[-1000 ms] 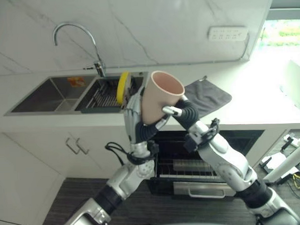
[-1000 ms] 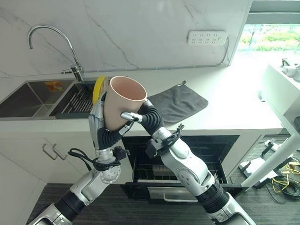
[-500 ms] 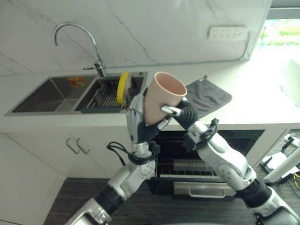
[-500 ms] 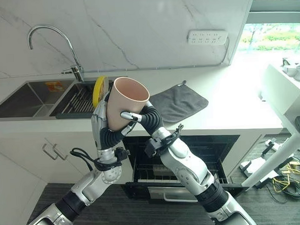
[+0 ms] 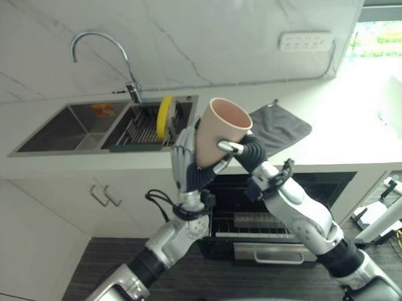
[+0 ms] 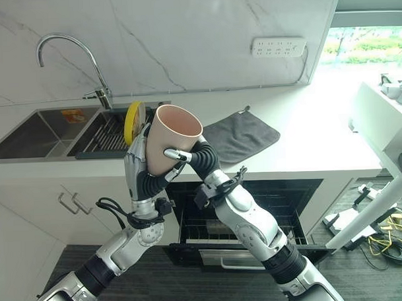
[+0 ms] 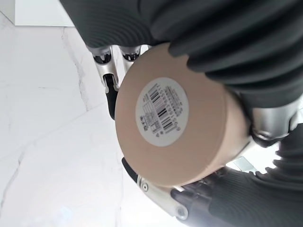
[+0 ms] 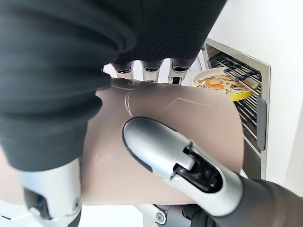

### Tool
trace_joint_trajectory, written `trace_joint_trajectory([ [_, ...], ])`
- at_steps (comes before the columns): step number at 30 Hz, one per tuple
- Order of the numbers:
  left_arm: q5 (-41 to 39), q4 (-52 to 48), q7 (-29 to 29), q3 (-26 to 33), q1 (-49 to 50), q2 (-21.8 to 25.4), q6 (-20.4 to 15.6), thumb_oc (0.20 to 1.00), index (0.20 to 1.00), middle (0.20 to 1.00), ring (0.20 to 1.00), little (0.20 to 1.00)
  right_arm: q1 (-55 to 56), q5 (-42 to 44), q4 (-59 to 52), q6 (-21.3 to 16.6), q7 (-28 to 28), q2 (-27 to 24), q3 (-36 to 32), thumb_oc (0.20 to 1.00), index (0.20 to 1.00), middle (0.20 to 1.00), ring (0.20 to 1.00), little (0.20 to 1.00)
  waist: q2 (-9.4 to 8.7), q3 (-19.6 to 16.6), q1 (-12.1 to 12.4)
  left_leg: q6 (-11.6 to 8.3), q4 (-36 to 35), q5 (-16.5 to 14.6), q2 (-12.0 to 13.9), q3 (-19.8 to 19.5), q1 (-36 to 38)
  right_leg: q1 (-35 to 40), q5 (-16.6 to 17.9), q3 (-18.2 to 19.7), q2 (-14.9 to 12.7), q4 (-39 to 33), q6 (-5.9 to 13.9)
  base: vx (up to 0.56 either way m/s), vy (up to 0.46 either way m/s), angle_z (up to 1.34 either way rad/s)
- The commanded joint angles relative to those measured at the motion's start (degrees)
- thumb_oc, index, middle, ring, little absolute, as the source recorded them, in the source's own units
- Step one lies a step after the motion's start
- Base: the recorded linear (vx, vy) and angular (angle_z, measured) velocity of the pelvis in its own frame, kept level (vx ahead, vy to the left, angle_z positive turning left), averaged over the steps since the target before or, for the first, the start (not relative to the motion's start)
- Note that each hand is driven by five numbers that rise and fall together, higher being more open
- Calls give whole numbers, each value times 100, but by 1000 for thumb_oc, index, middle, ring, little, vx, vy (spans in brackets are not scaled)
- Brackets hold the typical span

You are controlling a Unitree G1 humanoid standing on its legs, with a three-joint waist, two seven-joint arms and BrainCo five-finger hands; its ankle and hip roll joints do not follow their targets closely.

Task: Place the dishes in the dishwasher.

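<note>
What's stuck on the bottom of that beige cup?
A round white barcode sticker sits on the beige cup's base. Dark ribbed hand covers hide its upper edge.

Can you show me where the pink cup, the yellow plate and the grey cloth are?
Tall pink plastic cup (image 6: 169, 137): right eye view, on its outer side wall.
Round yellow plate (image 6: 131, 122): right eye view, on its upright rim.
Dark grey cloth (image 6: 242, 134): right eye view, on its flat middle.

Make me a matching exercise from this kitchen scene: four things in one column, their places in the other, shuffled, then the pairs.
1. cup
2. yellow plate
3. grey cloth
4. tap

A. flat on the counter
B. standing on edge in the sink rack
C. rising behind the sink
D. held up between the left hand and the right hand

Pairs: 1-D, 2-B, 3-A, 4-C
</note>
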Motion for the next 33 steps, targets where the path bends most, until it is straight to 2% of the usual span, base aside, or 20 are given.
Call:
trace_joint_trajectory([
  [1,468,133,-118,-518,-865,158,-76,200,200,200,200,200,-1033,-37,-72,-227,81,412,-58,1000,1000,1000,1000,1000,-220,101,91,8,423,-976,51,-349,402,-329,-52,468,-208,237,-226,0,0,0],
  [3,480,152,-104,-544,-872,166,-92,200,200,200,200,200,-1066,-16,-73,-217,122,414,-41,1000,1000,1000,1000,1000,-209,108,92,12,433,-982,51,-344,397,-329,-58,464,-211,238,-228,0,0,0],
  [4,482,168,-111,-556,-878,169,-112,200,200,200,200,200,-1098,-61,-63,-253,196,425,-23,950,950,950,950,950,-203,109,99,12,434,-985,49,-347,393,-328,-64,459,-213,237,-228,0,0,0],
  [5,483,166,-117,-558,-878,173,-114,200,200,200,200,200,-1106,-65,-69,-268,201,423,-16,749,749,749,749,749,-199,109,101,11,435,-986,48,-347,393,-326,-66,457,-213,235,-228,0,0,0],
  [7,473,201,-102,-599,-885,174,-134,200,200,200,200,200,-1122,-97,-75,-321,245,434,12,200,200,200,200,200,-193,114,103,13,436,-991,47,-345,399,-321,-68,446,-216,237,-229,0,0,0],
  [12,562,212,-158,-657,-901,135,-159,200,200,200,200,200,-1158,294,-106,-204,326,509,62,200,200,200,200,200,-187,109,115,15,433,-993,48,-334,408,-309,-77,421,-215,239,-237,0,0,0],
  [17,577,268,-268,-766,-946,142,-120,200,200,200,200,200,-1203,371,-138,-437,419,569,134,200,200,200,200,200,-181,87,133,25,405,-980,40,-328,413,-295,-68,391,-221,215,-232,-1,-6,0],
  [25,541,416,-402,-822,-947,159,-177,200,200,200,200,200,-1242,711,-184,-550,276,671,163,200,200,200,200,200,-144,85,161,41,381,-966,23,-321,394,-306,-70,354,-244,219,-224,-8,-22,0],
  [26,465,494,-337,-830,-908,164,-271,1000,1000,1000,1000,1000,-1227,754,-139,-729,199,709,164,200,200,200,200,200,-136,85,177,41,372,-961,16,-321,391,-301,-64,337,-251,212,-219,-29,-63,2],
  [28,404,510,-351,-805,-892,161,-300,1000,1000,1000,1000,1000,-1229,752,-136,-783,161,708,158,200,200,200,200,200,-130,87,184,47,361,-961,7,-335,392,-302,-63,340,-250,209,-217,-19,-36,3],
  [30,434,595,-275,-716,-804,179,-372,1000,1000,1000,1000,1000,-1209,685,-88,-1084,-37,728,93,200,200,200,200,200,-111,101,207,53,341,-954,-12,-357,391,-311,-57,330,-251,213,-209,-38,-41,6],
  [33,421,632,-174,-592,-718,224,-366,1000,1000,1000,1000,1000,-1169,641,-74,-1306,-224,695,-25,200,200,200,200,200,-98,99,203,41,321,-936,9,-320,400,-308,-62,305,-237,214,-219,-23,-24,3],
])
